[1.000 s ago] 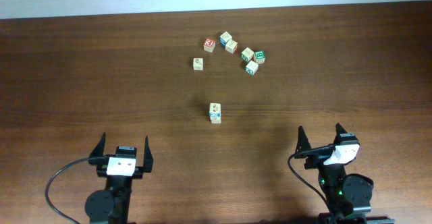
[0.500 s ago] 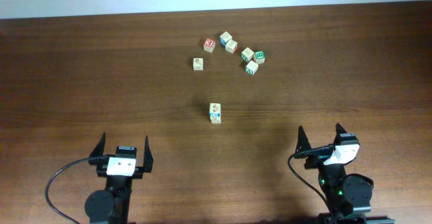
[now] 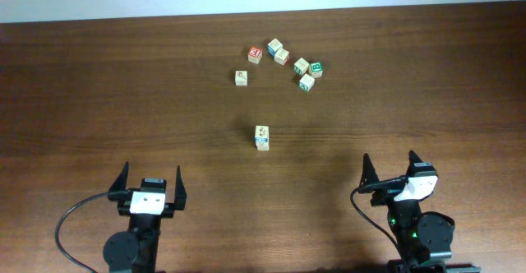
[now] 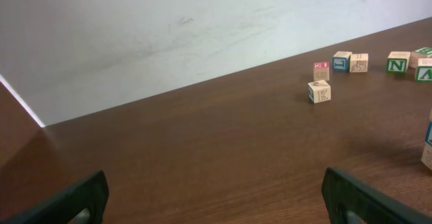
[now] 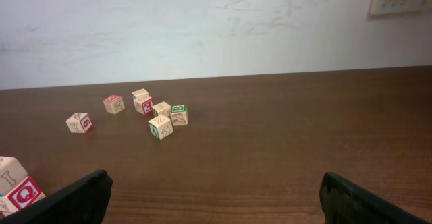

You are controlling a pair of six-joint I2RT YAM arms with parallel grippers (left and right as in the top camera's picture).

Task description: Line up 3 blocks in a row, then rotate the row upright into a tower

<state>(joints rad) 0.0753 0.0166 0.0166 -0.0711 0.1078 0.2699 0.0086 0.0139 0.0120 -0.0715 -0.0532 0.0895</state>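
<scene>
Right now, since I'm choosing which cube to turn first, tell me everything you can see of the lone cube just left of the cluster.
The lone cube is a small wooden-looking block with a pale tan top bearing a faint print. In the left wrist view one side is blue and the next shows a dark line figure. It sits flat on the table, apart from the red-faced cube, touching nothing else.

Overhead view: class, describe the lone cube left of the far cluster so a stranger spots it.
On the wooden table, find the cluster of cubes near the far edge. The lone cube sits at its left, below the red-topped cube in the picture; pale-topped, touching nothing.
</scene>
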